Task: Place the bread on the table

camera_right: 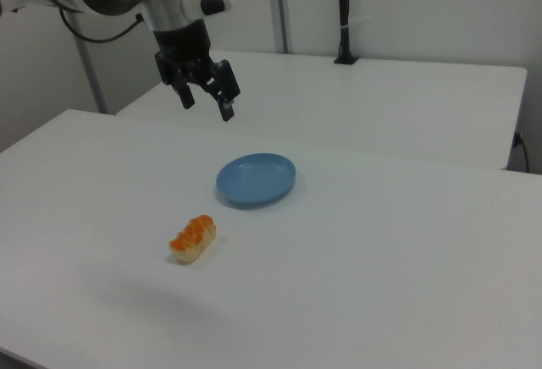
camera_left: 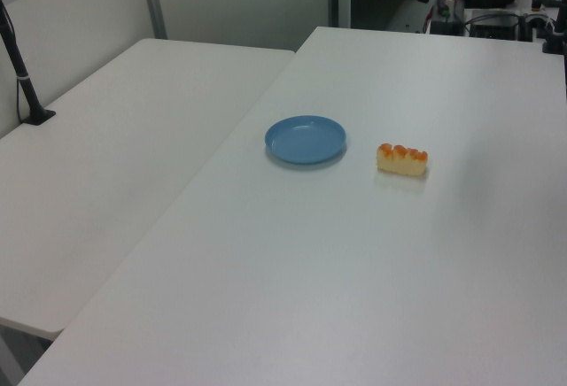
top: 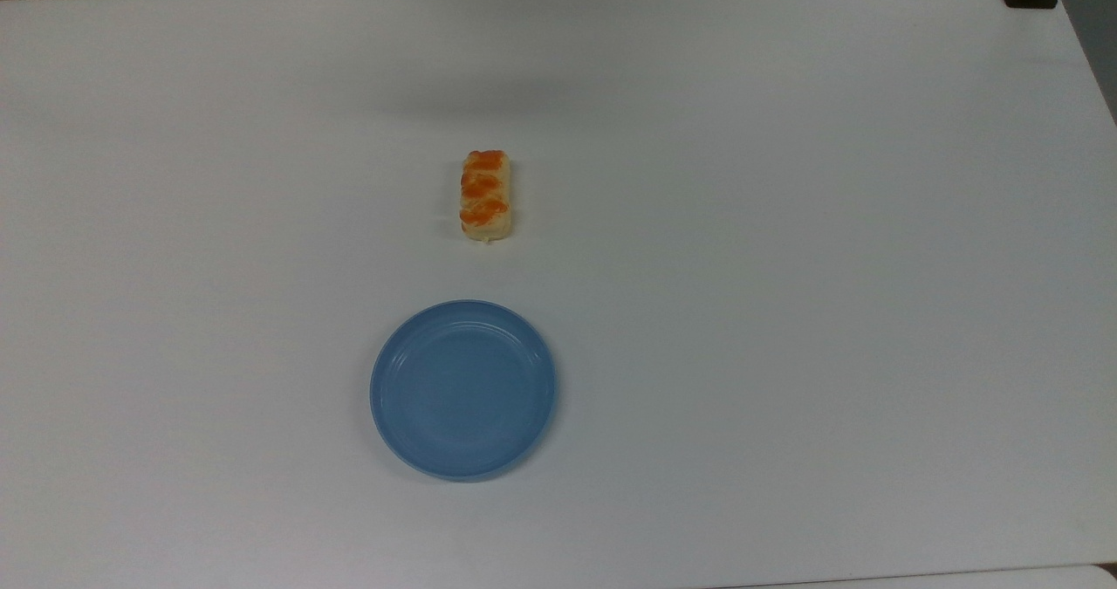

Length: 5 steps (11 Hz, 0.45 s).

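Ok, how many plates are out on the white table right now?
1. The blue plate sits bare on the table, apart from the bread, which lies above it in the top view. Nothing on the table could hide another plate.

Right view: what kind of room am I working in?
Likely a robotics lab: plain white tables, a white arm with its end effector open in the air, and only a bread and blue plate as props.
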{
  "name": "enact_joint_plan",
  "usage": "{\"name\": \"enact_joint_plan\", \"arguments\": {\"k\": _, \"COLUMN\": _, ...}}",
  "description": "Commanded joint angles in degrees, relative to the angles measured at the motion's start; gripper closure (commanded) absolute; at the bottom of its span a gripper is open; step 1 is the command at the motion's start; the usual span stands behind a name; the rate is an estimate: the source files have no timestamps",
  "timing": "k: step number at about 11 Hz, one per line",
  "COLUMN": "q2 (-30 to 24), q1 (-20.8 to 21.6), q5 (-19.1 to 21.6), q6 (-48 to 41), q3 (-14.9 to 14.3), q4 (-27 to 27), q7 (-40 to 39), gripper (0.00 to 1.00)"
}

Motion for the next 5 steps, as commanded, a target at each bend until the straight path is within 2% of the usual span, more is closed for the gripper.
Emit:
{"name": "enact_joint_plan", "arguments": {"k": 1, "q2": -0.8, "q1": 0.42, "q5": 1.22, "q6": -0.58, "q3": -1.63, "q4": -0.51, "q7": -7.2, "gripper": 0.0}}
{"name": "enact_joint_plan", "arguments": {"k": 4, "q2": -0.62, "q1": 1.21, "q5": 1.14, "q6": -0.76, "q3": -1.45, "q4": -0.51, "q7": -6.08, "gripper": 0.0}}
{"name": "enact_joint_plan", "arguments": {"k": 5, "q2": -0.53, "q1": 2.87, "q5": 1.14, "q6": -0.84, "q3": -1.63, "q4": -0.51, "q7": -4.15, "gripper": 0.0}}
